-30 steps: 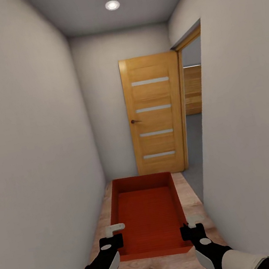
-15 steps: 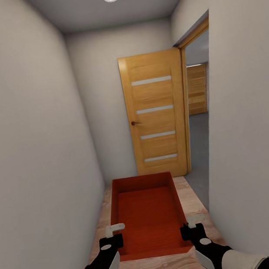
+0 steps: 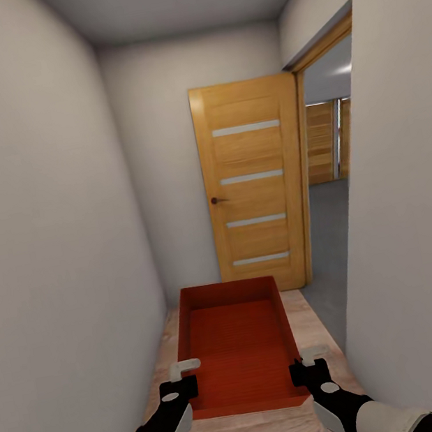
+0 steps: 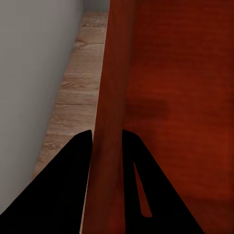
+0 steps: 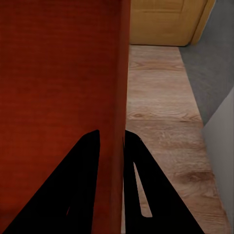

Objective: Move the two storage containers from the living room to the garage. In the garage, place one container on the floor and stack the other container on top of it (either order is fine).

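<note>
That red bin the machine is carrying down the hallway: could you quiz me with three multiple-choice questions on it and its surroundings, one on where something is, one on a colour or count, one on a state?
1. Where is the open doorway?
A. In the left wall
B. On the right, beside the wooden door
C. In the ceiling

2. How many glass slits does the wooden door have?
A. Two
B. Four
C. Six

3. How is the storage container held?
A. Both grippers clamp its side walls
B. One gripper alone
C. It lies on the floor, untouched

Answers:
1. B: the doorway opens right of the wooden door.
2. B: four pale strips cross it.
3. A: the left gripper and right gripper each have jaws astride a wall of the storage container.
</note>
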### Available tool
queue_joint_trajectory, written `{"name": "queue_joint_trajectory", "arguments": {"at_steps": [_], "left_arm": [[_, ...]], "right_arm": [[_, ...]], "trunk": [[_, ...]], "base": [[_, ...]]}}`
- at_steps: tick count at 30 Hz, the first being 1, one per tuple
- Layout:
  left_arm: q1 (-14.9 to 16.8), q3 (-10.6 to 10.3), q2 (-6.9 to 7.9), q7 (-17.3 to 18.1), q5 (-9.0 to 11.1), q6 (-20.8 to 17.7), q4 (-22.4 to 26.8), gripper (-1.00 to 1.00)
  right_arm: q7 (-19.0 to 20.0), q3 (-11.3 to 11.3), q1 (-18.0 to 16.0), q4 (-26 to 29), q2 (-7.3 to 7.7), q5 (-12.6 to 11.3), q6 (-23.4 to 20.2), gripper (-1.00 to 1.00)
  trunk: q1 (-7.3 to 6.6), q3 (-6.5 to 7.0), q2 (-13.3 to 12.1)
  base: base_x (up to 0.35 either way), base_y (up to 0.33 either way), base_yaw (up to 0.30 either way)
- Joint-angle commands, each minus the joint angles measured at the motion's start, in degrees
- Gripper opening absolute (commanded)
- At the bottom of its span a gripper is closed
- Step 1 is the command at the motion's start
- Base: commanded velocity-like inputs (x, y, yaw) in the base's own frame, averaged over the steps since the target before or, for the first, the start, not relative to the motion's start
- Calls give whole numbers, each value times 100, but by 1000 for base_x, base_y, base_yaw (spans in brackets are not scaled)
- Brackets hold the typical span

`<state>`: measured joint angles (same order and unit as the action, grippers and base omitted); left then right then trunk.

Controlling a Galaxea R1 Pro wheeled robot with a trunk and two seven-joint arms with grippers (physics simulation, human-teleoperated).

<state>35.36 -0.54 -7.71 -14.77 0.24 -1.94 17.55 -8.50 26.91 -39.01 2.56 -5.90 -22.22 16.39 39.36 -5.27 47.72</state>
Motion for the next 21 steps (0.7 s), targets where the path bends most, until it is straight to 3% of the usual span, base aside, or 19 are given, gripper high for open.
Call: {"name": "queue_joint_trajectory", "arguments": {"at_steps": [1, 21], "left_arm": [[6, 133, 50, -44, -86, -25, 179, -100], [6, 133, 50, -44, -86, -26, 179, -100]], "right_arm": [[6, -44, -1, -10, 2, -63, 13, -100], [6, -44, -1, -10, 2, -63, 13, -100]], "trunk": [[4, -10, 7], [4, -10, 7]], "base": [[324, 0, 0], [324, 0, 0]]}}
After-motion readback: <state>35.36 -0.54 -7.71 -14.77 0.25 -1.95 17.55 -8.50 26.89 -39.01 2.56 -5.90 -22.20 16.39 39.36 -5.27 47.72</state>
